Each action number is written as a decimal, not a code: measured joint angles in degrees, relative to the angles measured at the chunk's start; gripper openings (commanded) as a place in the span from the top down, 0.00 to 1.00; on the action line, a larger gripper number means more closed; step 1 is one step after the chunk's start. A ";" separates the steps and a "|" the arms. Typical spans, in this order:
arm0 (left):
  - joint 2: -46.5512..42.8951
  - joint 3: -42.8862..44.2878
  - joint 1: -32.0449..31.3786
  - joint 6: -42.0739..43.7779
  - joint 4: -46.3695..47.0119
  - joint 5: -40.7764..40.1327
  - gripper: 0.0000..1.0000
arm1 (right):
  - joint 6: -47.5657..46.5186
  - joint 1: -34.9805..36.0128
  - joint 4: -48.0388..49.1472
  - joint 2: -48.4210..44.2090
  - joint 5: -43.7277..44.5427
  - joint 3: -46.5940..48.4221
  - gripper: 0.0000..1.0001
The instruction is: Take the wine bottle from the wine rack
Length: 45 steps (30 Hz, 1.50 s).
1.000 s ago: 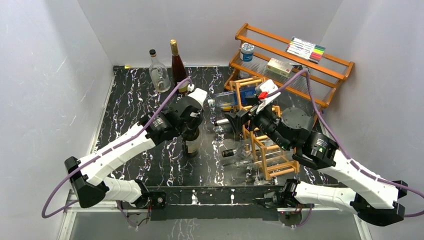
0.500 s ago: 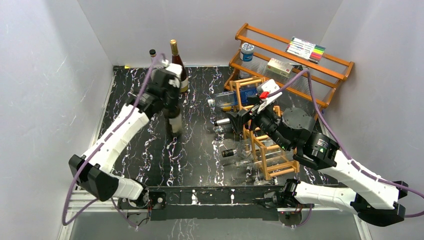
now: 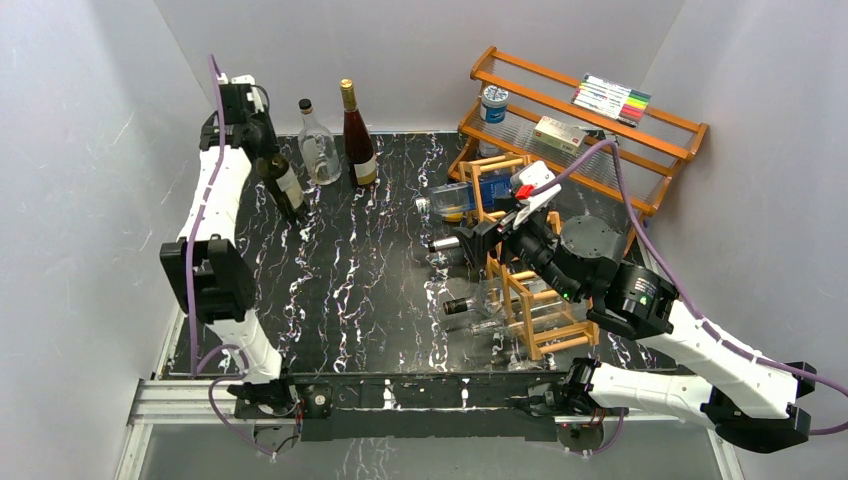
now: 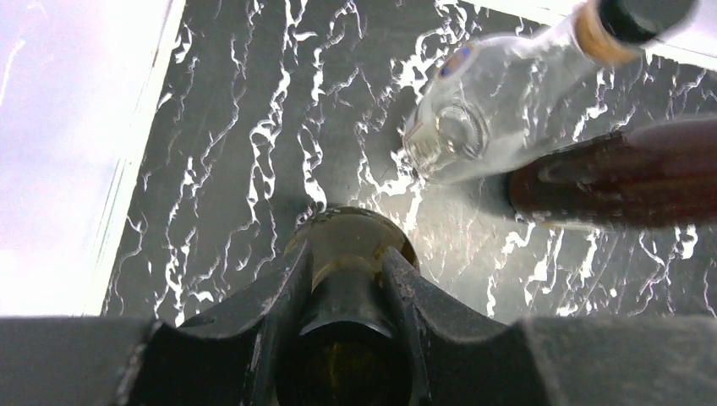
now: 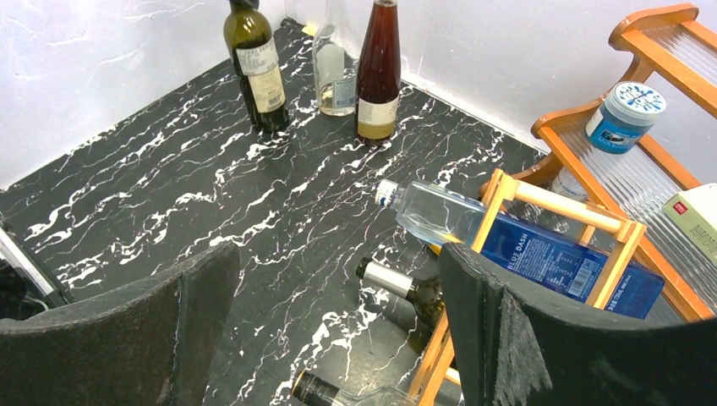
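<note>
The wine bottle [image 3: 284, 188] is dark olive-green glass with a pale cream label. It is upright near the far left corner of the worktop [image 3: 350, 300] and well apart from the wine rack [image 3: 527, 292] at the right edge. The left gripper [image 4: 347, 264] is clamped round its neck from above, with both fingers pressed against the glass. Just beside it along the far edge stand a clear bottle [image 3: 318, 150] and a reddish-brown bottle [image 3: 357, 140]. The right gripper [image 5: 338, 283] hangs by the rack with its jaws spread wide, holding nothing.
</note>
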 measured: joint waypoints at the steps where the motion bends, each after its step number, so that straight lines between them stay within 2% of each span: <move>1: 1.70 1.60 0.94 -0.33 0.72 0.17 1.00 | 0.04 0.00 -0.26 0.00 0.00 0.00 0.02; 5: 7.76 9.09 3.08 -0.57 0.02 0.68 1.00 | 0.20 0.00 -0.68 0.00 0.00 0.00 0.02; 10: 17.73 23.04 3.39 -0.15 -2.43 0.92 1.00 | 0.20 0.00 -1.33 -0.02 0.09 0.00 0.02; 14: 21.77 28.30 3.39 0.24 -2.29 1.18 1.00 | 0.17 0.00 -1.46 0.04 0.46 0.02 0.02; 38: 26.91 34.51 3.39 2.86 0.28 2.32 1.00 | 0.00 0.00 -3.06 3.32 0.59 1.49 0.02; 39: 26.95 34.51 3.39 2.86 0.37 2.38 0.98 | 0.00 0.00 -3.10 3.37 0.59 1.51 0.02; 41: 27.10 34.51 3.39 2.86 0.72 2.54 0.86 | 0.02 0.00 -3.19 3.43 0.57 1.51 0.02; 44: 27.39 34.49 3.39 2.86 1.53 2.58 0.55 | 0.04 0.00 -3.32 3.48 0.55 1.51 0.02; 45: 27.39 34.45 3.39 2.89 1.75 2.69 0.47 | 0.04 0.00 -3.34 3.48 0.55 1.51 0.02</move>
